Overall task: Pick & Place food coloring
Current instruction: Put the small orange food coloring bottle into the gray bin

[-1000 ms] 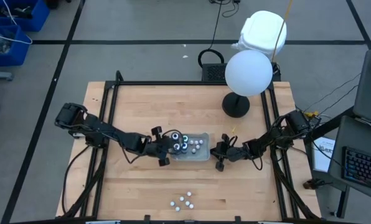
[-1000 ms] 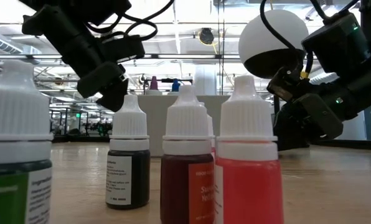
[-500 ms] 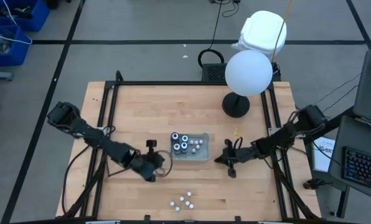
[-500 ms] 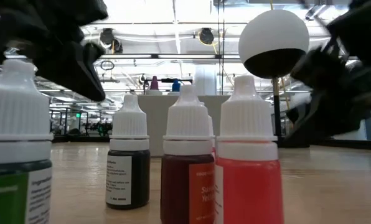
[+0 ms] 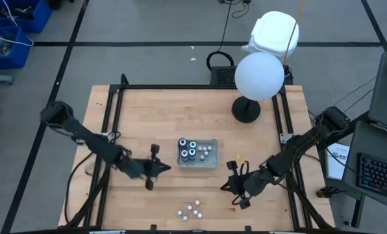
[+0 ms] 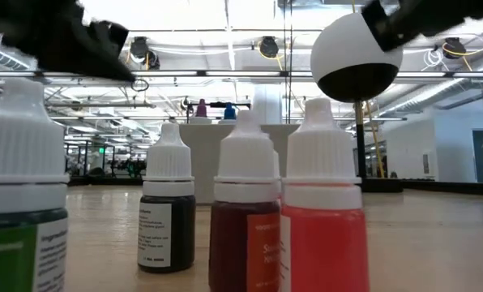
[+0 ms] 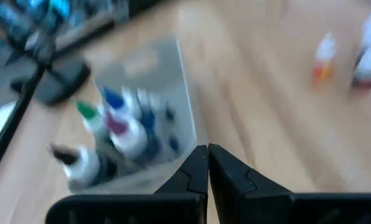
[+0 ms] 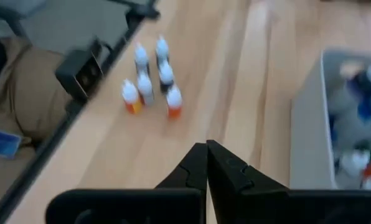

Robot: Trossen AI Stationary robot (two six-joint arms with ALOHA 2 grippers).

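High view: a clear tray (image 5: pixel 210 162) sits near the middle of the wooden table (image 5: pixel 148 110), holding several food coloring bottles (image 5: pixel 192 149), dark-bodied ones at its left end and white-capped ones beside them. A loose cluster of white-capped bottles (image 5: pixel 191 209) stands on the bare wood nearer the front edge than the tray. The left gripper (image 5: pixel 151 168) hangs over the table to the left of the tray, apart from it, its fingers together and holding nothing. The right gripper (image 5: pixel 236 184) is to the right of the tray and nearer the front edge, fingers also pressed together and empty. A white globe lamp (image 5: pixel 259 75) on a dark base stands behind the tray, toward the right.

Low view: four dropper bottles (image 6: pixel 243 212) with white caps stand close to the lens, green, dark, brown-red and red-orange, and the lamp rises behind them.

Left wrist view: the left gripper (image 7: pixel 208 159) has its two dark fingertips meeting, with the tray (image 7: pixel 184 93) and its bottles just beyond them.

Right wrist view: the right gripper (image 8: pixel 206 154) is pinched closed over bare wood, the loose cluster (image 8: pixel 151 78) ahead and the tray wall (image 8: pixel 307 130) off to one side.
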